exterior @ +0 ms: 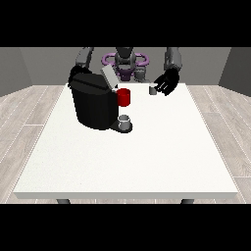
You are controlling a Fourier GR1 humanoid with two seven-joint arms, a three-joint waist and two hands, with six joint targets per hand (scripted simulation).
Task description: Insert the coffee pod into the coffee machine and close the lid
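Grey walls, wood-plank floor, big white table (127,157) filling the view, its near part bare. Moving back: small grey cup (125,121) on the drip base of the black coffee machine (93,102), placed there to catch a brew, I'd guess. Machine sits left of centre, lid (108,77) tipped up and open so the chamber can take a pod. Red pod holder on the right side of the machine, part of it, above the grey cup. Further back, the hand at the view's right (167,82) has fingers curled around the small grey coffee pod (153,89), held just above the tabletop, well apart from the machine; likely the carry stage. The hand at the view's left (74,72) is behind the machine's top; fingers can't tell.
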